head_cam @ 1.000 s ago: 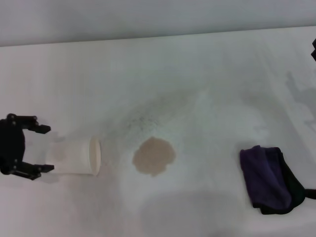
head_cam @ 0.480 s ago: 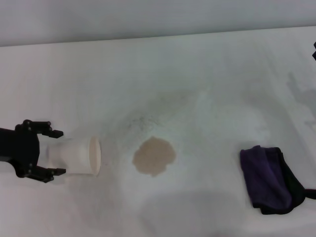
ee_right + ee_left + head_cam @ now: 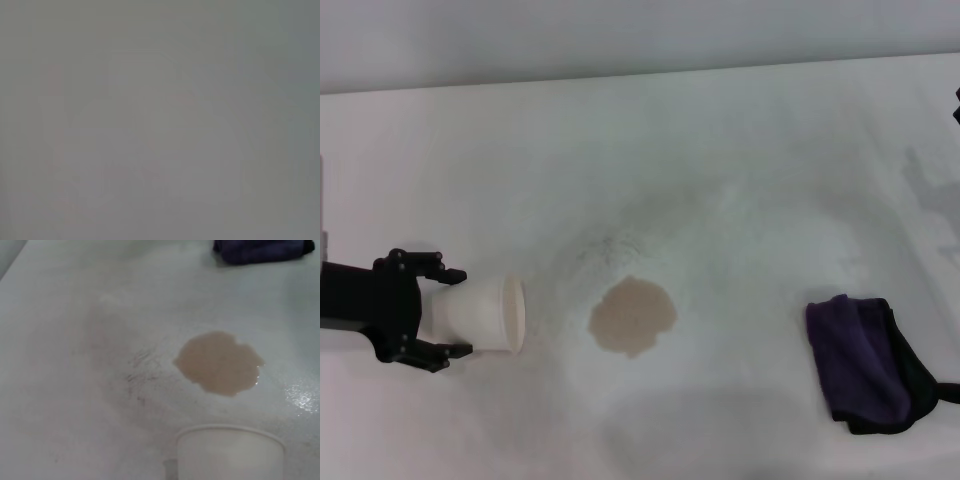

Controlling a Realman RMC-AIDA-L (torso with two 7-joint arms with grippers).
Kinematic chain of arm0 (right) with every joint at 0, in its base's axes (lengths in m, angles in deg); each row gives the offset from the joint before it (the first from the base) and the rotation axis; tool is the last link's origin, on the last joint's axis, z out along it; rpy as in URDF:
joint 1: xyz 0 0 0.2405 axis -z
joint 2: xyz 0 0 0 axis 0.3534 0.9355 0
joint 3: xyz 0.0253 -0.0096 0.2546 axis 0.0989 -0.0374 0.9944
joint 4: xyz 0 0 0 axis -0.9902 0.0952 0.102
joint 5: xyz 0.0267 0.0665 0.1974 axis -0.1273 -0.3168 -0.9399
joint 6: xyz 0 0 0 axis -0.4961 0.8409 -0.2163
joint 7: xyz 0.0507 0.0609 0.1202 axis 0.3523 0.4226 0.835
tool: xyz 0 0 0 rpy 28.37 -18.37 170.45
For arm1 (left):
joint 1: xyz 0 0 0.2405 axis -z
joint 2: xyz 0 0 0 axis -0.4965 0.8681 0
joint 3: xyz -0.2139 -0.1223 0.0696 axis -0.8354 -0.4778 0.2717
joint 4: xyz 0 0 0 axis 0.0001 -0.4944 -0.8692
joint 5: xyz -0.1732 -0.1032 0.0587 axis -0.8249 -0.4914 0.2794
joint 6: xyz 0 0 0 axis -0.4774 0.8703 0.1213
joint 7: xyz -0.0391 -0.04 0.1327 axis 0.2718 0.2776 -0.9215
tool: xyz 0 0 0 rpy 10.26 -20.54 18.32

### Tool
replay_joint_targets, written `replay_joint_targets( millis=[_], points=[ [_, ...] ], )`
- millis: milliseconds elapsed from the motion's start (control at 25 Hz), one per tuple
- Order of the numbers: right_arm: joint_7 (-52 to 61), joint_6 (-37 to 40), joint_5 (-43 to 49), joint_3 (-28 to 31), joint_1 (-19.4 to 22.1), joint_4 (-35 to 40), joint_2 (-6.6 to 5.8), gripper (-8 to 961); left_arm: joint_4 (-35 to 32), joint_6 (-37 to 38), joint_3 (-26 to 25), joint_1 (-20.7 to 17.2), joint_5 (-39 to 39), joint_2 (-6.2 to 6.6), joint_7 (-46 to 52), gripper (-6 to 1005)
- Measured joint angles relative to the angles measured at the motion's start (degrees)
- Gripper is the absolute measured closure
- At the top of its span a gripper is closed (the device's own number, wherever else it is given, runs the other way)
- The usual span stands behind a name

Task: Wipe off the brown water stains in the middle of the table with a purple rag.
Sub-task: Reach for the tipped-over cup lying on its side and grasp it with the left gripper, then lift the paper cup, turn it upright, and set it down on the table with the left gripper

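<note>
The brown water stain [image 3: 632, 316] is a tan round blotch in the middle of the white table [image 3: 740, 180]; the left wrist view shows the stain [image 3: 219, 362] too. The purple rag [image 3: 865, 362] lies crumpled at the front right, and the left wrist view catches its edge [image 3: 260, 250] far off. My left gripper [image 3: 462, 312] is open at the left, its black fingers on either side of the base of a white cup [image 3: 485, 315] lying on its side. Only a dark bit of my right arm [image 3: 956, 105] shows at the right edge.
The white cup [image 3: 230, 452] lies with its mouth facing the stain, a short gap between them. Faint grey speckled smudges [image 3: 610, 245] mark the table behind the stain. The right wrist view is a blank grey.
My left gripper has moved right toward the cup, and its open fingers now straddle the cup's base. The cup, stain and rag have not moved.
</note>
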Motion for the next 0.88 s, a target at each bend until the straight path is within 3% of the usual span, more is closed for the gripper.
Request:
replay_joint_targets(
  millis=[560, 880],
  points=[
    [-0.07, 0.47, 0.14, -0.03, 0.05, 0.14, -0.08, 111, 4.53, -3.56, 0.05, 1.31, -0.47, -0.91, -2.27, 124],
    [-1.55, 0.25, 0.65, -0.84, 0.03, 0.55, -0.15, 109, 1.28, -3.53, -0.26, -1.67, -10.19, -1.45, -3.11, 250]
  ],
)
